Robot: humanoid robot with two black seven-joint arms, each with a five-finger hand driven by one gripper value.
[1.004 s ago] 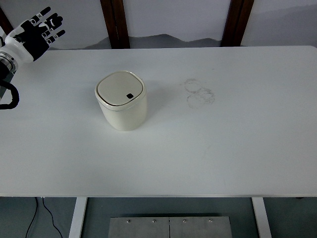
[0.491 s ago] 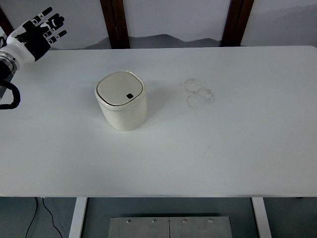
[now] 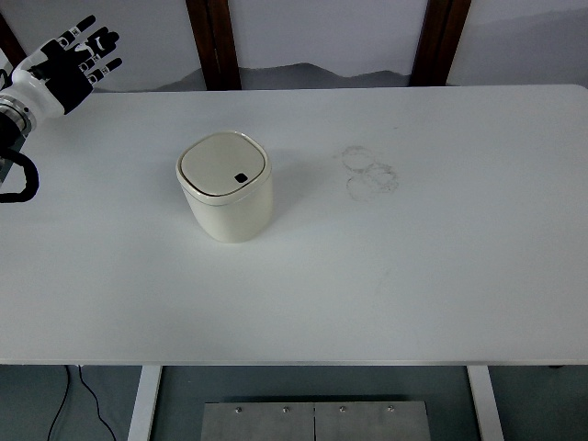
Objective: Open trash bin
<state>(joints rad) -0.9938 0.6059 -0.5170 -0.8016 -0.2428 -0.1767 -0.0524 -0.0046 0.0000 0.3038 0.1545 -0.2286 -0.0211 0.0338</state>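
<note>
**Left Hand Staged Clear of the Bin; Lid Not Yet Opened**

Left hand (image 3: 69,62) is hovering at the far-left corner of the white table (image 3: 441,266), fingers (image 3: 84,22) spread and holding nothing. It is sitting well apart from the trash bin (image 3: 226,188). The right arm is not showing in the head view.

The trash bin is standing upright on the table, left of centre, with its lid (image 3: 223,166) lying flat and closed. A small dark button (image 3: 241,178) is showing on the lid's near-right part (probably the press-release, though this cannot be confirmed).

Judged step: approach, with no contact yet made. The next move is calling for the hand to travel right and toward the near edge, stop above the lid, and press down on the button with one fingertip. Faint ring marks (image 3: 369,172) are showing on the table to the bin's right.
</note>
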